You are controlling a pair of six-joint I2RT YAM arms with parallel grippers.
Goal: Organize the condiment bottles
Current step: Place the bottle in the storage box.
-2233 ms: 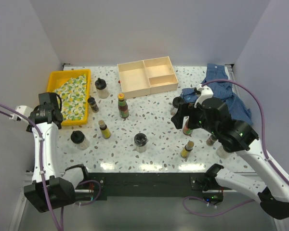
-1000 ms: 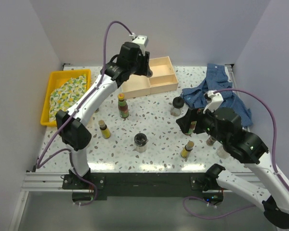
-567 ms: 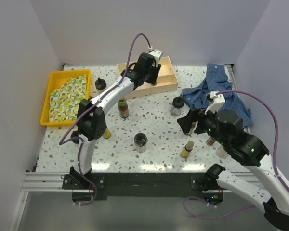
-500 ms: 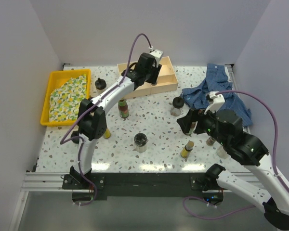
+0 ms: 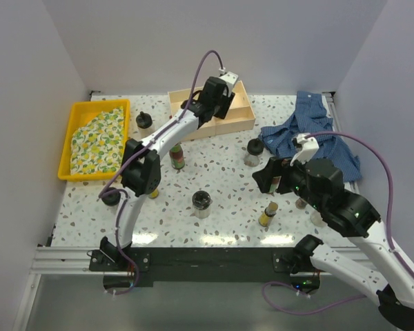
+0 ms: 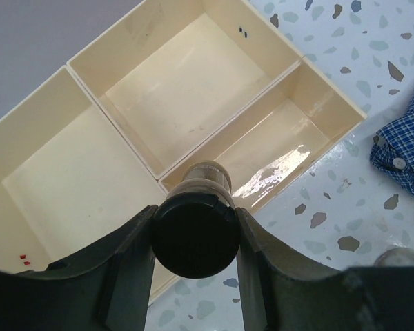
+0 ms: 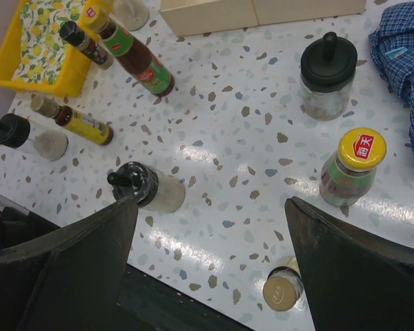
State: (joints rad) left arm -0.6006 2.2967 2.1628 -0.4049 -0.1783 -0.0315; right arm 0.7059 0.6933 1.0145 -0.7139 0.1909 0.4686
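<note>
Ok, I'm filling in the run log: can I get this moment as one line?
left gripper: shut on dark-capped bottle, over wooden box | right gripper: open, holding nothing, near yellow-capped bottle

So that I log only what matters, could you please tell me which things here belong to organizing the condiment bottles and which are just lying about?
Job: black-capped bottle in the left end effector; red sauce bottle; yellow-capped bottle; small yellow bottle; black-lidded jar; probably the wooden box, as their place.
Lying about: yellow tray, lemon-print cloth, blue shirt.
</note>
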